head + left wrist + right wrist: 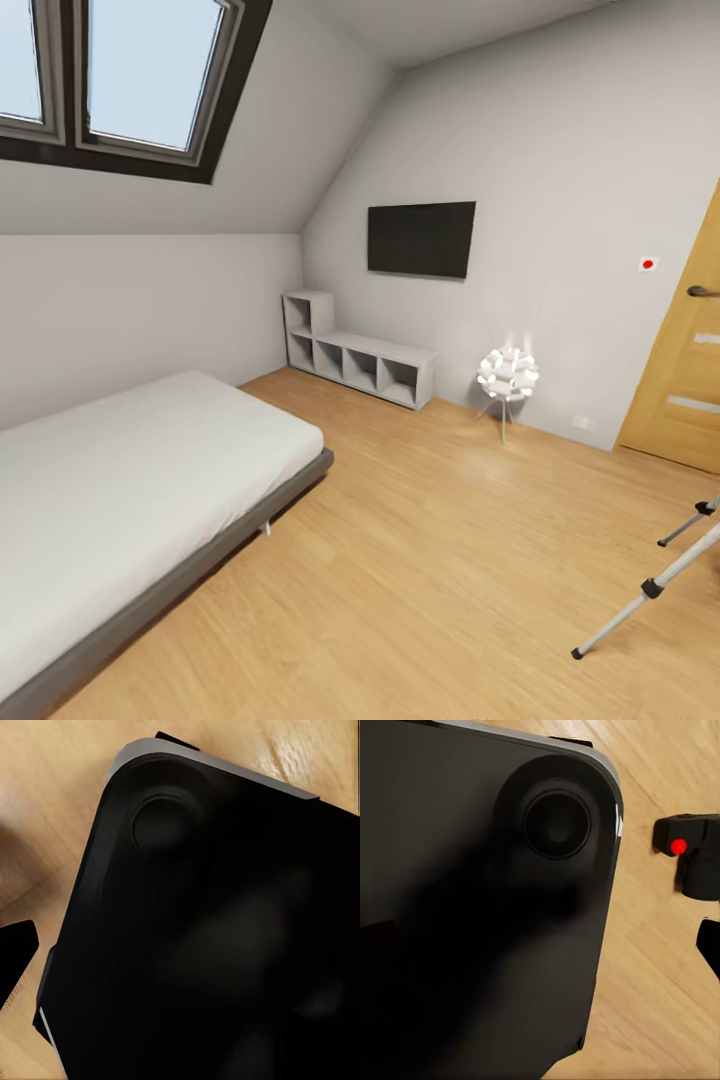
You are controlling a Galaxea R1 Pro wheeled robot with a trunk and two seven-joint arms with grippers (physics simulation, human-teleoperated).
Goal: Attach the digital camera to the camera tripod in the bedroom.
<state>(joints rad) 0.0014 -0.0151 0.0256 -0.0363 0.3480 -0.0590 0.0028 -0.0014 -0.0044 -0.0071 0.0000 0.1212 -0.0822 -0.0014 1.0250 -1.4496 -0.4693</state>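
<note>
At the far right of the head view, two silver legs of the tripod (650, 588) reach in from the edge, with black joints and a black foot resting on the wood floor (440, 560). Left and near, a low bed (130, 480) with a grey frame and pale mattress runs along the wall under a slanted window (130, 70). Against the far wall stand white cubby shelves (360, 362), with a dark flat screen (421, 238) mounted above them. A small white lamp (508, 375) on thin legs stands to the right of the shelves, and a wooden door (685, 370) closes off the far right corner.

Seen from the right wrist, a small black camera (690, 853) with a red dot lies on the floor, just beside a large black rounded panel (487, 907) that has a round recess near its corner. A dark tip at the picture's edge just past the camera may be a finger, but I cannot tell how far the right gripper is open or whether it grips anything.

From the left wrist, a similar black panel (217, 937) with a round recess covers the floor boards. A dark tip shows at the edge; the left gripper's opening cannot be judged.
</note>
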